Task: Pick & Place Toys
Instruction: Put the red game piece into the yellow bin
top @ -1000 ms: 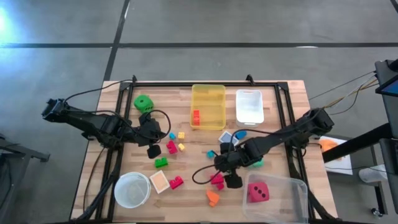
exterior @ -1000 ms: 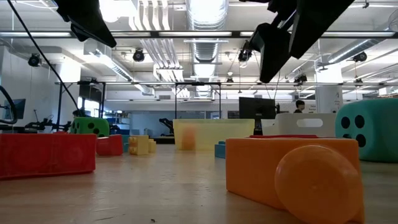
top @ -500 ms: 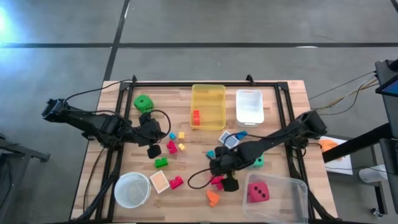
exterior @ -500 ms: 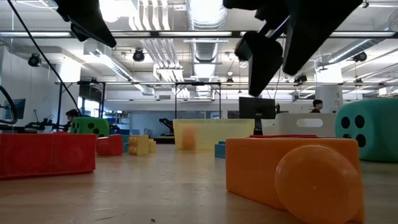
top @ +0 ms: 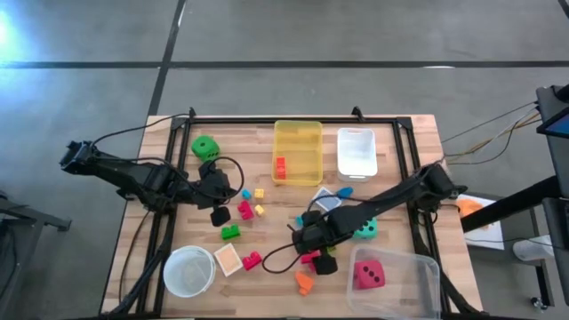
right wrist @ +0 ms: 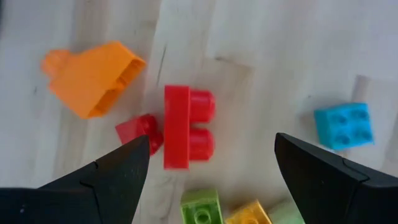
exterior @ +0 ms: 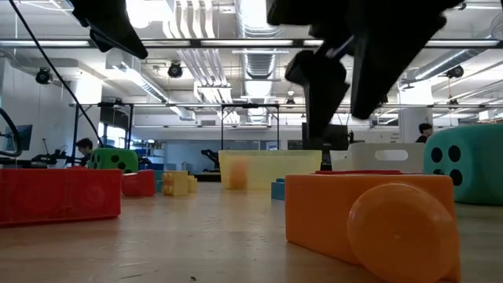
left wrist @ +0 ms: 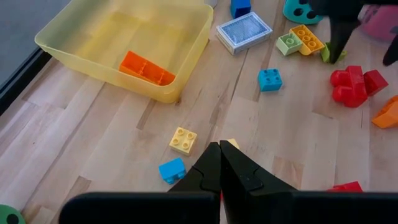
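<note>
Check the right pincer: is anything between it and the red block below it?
Nothing visible. The right pincer hangs open over the red block, which lies in the gap between its fingers. A small red piece touches that block's side, beside one finger, and could get caught.

floor (top: 356,40): grey concrete, dark seams | ceiling (exterior: 251,23): exposed ducts, bright strip lights | table (top: 409,151): light wood planks | person (exterior: 82,148) seated far back
</note>
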`<state>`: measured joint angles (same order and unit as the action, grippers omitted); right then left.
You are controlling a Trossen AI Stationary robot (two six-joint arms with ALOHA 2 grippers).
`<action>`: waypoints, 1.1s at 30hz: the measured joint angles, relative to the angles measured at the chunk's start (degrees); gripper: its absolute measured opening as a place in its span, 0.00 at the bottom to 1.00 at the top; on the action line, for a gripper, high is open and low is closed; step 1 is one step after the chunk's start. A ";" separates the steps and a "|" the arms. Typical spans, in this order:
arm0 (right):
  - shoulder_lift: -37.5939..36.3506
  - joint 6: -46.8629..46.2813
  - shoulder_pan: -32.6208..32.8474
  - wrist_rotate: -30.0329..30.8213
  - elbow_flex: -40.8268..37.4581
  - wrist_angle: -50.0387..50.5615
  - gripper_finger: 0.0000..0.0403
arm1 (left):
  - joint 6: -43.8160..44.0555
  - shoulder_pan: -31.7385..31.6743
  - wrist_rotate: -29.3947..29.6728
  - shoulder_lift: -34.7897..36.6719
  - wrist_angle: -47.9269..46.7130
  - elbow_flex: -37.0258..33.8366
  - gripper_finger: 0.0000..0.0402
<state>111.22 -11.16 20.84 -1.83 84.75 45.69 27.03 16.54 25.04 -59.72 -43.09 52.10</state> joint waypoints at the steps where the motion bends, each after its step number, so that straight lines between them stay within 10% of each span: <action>1: 0.87 0.02 0.10 -0.02 0.13 0.16 0.83 | 0.00 0.00 0.00 0.00 -0.02 0.00 0.00; 23: 8.84 1.34 0.90 -2.69 2.78 0.51 0.82 | 0.00 0.00 0.00 -0.02 0.00 0.00 0.00; 33: 8.87 2.96 0.90 -2.91 2.39 0.68 0.42 | 0.00 0.00 0.00 -0.02 0.00 0.00 0.00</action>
<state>120.09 -8.20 21.74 -4.73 87.13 46.37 27.03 16.53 25.04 -59.75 -43.09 52.10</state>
